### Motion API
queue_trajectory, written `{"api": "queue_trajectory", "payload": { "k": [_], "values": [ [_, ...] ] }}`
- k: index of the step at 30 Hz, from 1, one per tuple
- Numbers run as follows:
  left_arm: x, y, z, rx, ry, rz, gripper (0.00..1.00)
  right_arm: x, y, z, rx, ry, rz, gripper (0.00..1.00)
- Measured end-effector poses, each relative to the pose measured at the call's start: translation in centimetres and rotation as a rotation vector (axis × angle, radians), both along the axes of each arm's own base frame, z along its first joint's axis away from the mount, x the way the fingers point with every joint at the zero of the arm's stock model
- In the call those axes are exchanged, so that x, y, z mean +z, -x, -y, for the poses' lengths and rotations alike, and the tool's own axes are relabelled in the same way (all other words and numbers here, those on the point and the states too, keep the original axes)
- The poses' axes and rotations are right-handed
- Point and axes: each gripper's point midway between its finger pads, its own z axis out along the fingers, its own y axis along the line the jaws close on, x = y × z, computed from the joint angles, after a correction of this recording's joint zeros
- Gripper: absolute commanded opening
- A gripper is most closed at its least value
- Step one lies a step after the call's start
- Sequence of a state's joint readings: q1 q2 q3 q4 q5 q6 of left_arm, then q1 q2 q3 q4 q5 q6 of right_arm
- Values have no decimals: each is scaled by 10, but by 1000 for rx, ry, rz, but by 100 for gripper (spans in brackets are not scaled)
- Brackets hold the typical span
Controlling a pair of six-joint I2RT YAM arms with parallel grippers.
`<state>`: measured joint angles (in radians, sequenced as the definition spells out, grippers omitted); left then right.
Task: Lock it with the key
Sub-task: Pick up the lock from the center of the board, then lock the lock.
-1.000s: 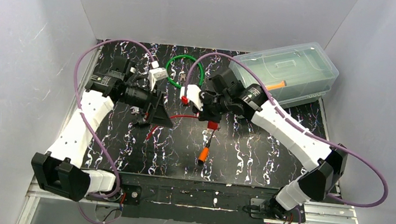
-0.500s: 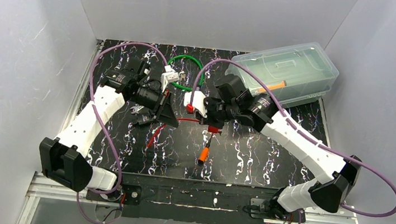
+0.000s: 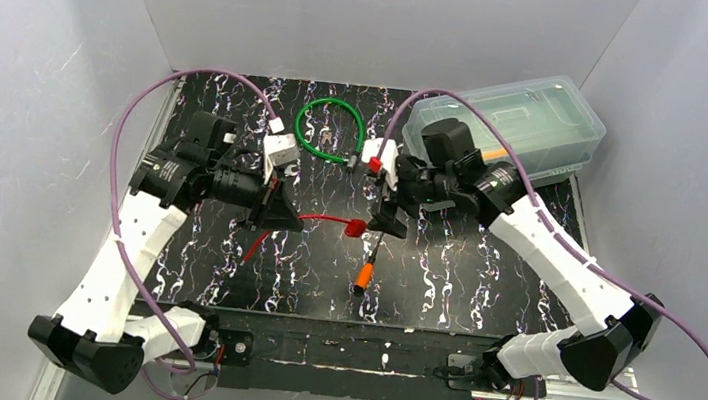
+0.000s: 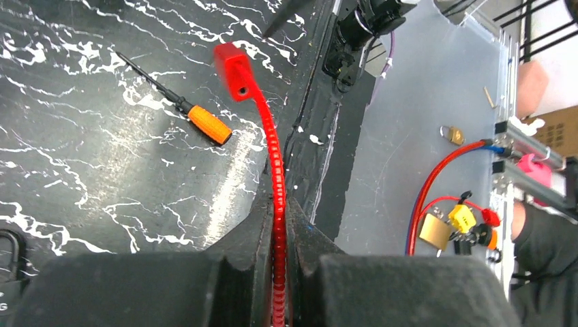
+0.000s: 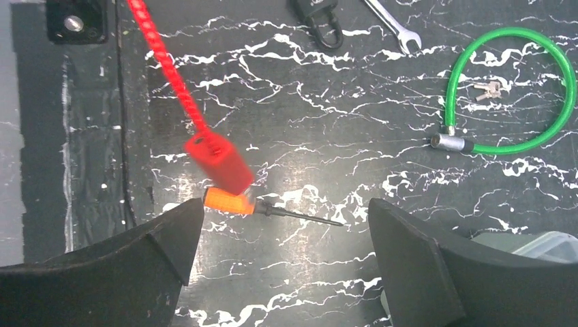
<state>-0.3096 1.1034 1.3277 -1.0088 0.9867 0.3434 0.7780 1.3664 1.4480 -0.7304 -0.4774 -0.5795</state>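
Observation:
A red cable lock runs from my left gripper (image 3: 278,214), shut on its ribbed red cable (image 4: 274,157), out to its red lock head (image 3: 355,227), which hangs free above the table. In the left wrist view the cable is pinched between the jaws of my left gripper (image 4: 276,204) and the head (image 4: 235,68) sticks out ahead. My right gripper (image 3: 390,219) stands wide open just right of the head; in the right wrist view the gripper (image 5: 286,211) has nothing between its fingers, and the head (image 5: 219,161) hangs off its left finger. Small keys (image 5: 487,88) lie inside a green loop.
An orange-handled screwdriver (image 3: 365,272) lies under the lock head. A green cable lock (image 3: 331,127) lies at the back. A clear plastic box (image 3: 510,122) stands at the back right. A black padlock (image 5: 319,17) and a wrench (image 5: 385,20) lie on the mat.
My left gripper shut on the red cable and drew it left. My right gripper opened, let go of the red lock head and pulled back to the right.

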Motion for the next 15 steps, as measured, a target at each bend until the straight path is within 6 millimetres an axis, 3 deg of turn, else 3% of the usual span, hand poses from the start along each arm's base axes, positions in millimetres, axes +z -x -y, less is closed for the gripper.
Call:
{"api": "queue_trajectory", "payload": {
  "k": [5,9,15],
  "values": [
    [5,11,-2,-71,19,72,0,6,22,3,100,-64,-59,98],
    [6,15,0,-109,38,86,0,-2,47,5,196,-85,-134,98],
    [11,19,3,-153,77,106,0,-16,65,6,256,-97,-228,98]
  ]
}}
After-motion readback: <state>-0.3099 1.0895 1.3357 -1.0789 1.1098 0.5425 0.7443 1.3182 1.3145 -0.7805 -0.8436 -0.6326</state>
